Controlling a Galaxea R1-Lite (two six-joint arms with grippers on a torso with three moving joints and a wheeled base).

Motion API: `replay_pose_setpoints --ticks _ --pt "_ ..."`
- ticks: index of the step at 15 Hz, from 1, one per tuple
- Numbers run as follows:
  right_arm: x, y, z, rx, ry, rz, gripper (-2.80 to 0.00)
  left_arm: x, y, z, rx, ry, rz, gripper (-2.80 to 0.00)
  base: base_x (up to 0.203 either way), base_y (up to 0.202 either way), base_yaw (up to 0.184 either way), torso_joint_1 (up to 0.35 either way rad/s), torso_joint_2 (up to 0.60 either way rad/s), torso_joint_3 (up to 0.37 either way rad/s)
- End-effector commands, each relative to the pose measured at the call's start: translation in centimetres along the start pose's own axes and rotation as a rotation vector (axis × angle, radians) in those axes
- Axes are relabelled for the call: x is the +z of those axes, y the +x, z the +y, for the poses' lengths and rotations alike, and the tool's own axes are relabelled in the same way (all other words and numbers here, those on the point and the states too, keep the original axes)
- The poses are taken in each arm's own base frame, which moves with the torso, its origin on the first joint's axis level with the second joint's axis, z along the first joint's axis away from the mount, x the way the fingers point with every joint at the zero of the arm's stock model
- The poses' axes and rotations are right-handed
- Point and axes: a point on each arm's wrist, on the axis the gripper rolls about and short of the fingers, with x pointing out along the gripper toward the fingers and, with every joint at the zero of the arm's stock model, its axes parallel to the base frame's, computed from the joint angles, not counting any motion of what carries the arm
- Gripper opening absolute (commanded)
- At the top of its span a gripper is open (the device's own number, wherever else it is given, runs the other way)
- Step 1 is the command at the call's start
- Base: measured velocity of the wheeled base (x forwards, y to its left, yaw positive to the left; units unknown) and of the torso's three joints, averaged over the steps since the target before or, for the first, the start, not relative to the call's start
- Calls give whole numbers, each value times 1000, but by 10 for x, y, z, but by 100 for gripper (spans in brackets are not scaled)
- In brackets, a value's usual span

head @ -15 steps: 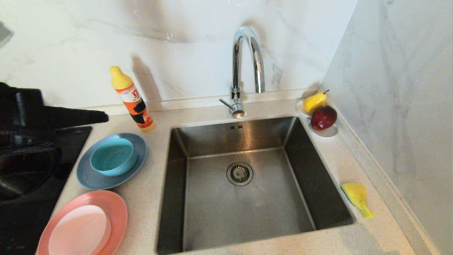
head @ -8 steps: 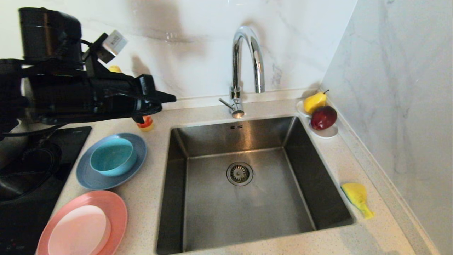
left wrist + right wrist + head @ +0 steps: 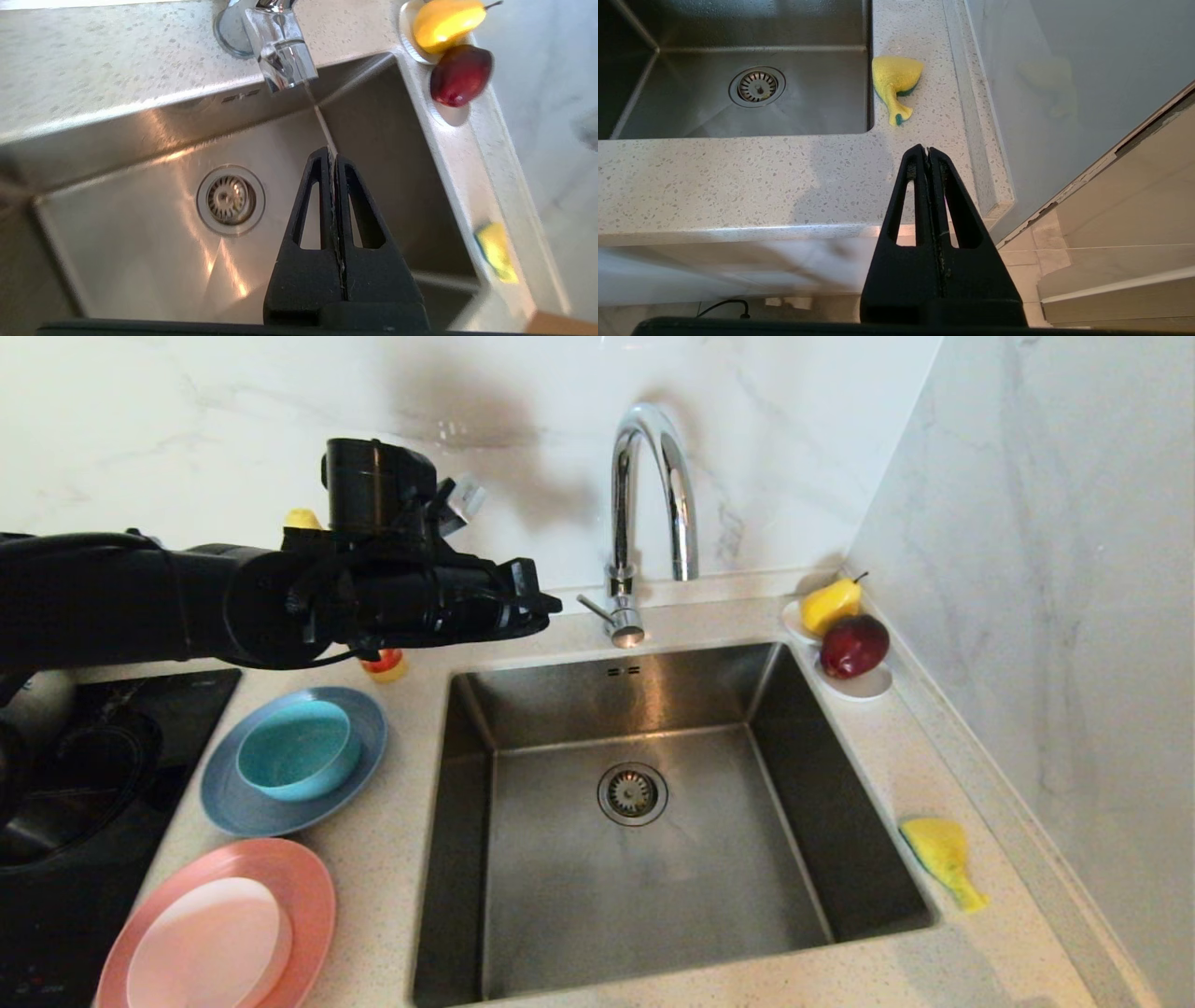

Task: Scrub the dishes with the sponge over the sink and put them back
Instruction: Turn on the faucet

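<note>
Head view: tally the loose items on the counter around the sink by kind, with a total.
Plates: 2, grey-blue plate, salmon-pink plate
Bowls: 2, teal bowl, pale pink bowl
Sponge: 1
Detergent bottle: 1, mostly hidden behind the left arm
Fruit: 2, yellow pear, red apple
White saucers: 2
Total: 10

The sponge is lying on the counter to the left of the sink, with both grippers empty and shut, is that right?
Not quite: the sponge lies on the counter to the right of the sink, as the head view shows. The left gripper and right gripper are indeed empty and shut.
</note>
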Motion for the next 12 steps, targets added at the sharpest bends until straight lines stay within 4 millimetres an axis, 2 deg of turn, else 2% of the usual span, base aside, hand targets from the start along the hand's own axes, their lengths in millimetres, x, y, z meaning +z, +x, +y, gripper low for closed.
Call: replay_pose_setpoints --ticks 1,6,12 --pt "0 0 0 1 0 -1 -280 -12 28 11 2 -8 11 -280 0 0 0 0 0 0" --pt "0 0 0 1 0 -1 -280 -4 44 13 -9 3 -51 -280 0 0 0 0 0 0" --pt "0 0 0 1 0 -1 -280 -3 77 23 19 13 -102 -280 0 0 0 0 0 0"
